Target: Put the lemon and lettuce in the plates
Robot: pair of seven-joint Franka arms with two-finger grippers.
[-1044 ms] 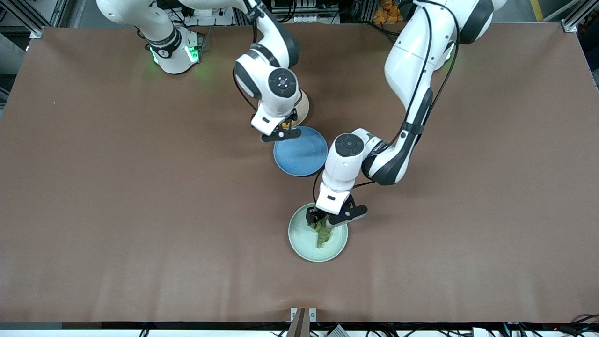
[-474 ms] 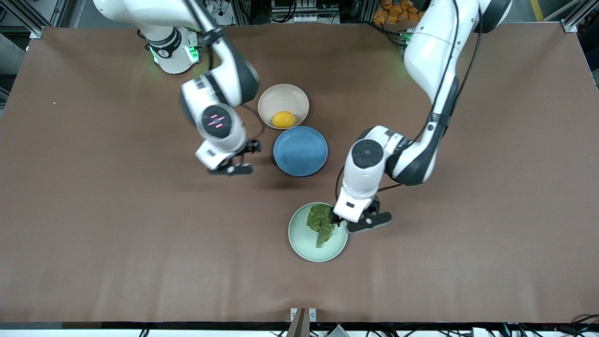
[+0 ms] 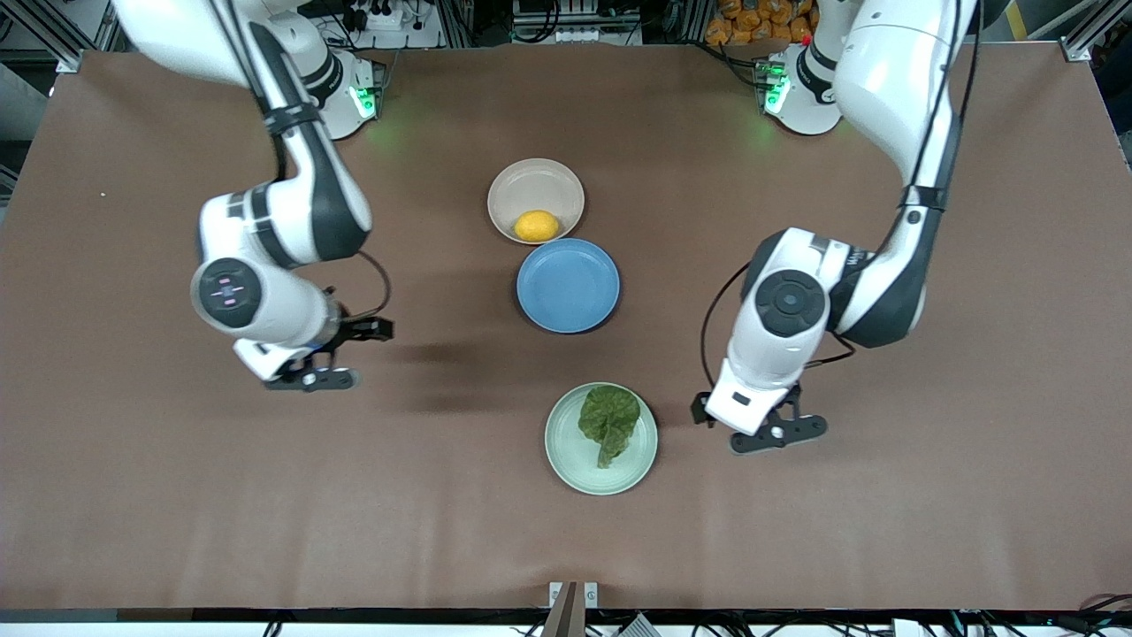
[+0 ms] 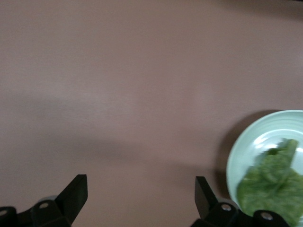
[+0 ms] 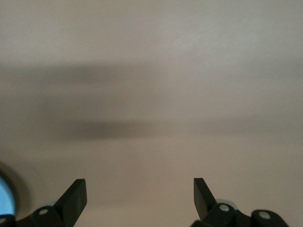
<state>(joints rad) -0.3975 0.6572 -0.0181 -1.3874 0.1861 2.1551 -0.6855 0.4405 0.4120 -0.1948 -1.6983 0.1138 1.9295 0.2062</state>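
Both arms have pulled away from the plates since the earlier frames: the left gripper, which a second ago was down over the mint green plate with the lettuce under its fingers, now hangs over bare table beside that plate, toward the left arm's end. The right gripper, which a second ago was over the beige-pink plate, now hangs over bare table well apart from all three plates, toward the right arm's end.

Nearest the front camera lies the mint green plate, with the lettuce lying flat in it, its short stem pointing toward the front camera. The left wrist view shows the same plate and leaf off to one side of the left gripper, whose jaws stand wide apart and hold nothing.

Farther from the camera sits the blue plate, with nothing in it.

Farther still, just beside the blue plate and nearly touching its rim, is the beige-pink plate. The lemon rests in it, on the side nearest the blue plate.

In the right wrist view the right gripper also has its jaws spread wide and empty over the table.
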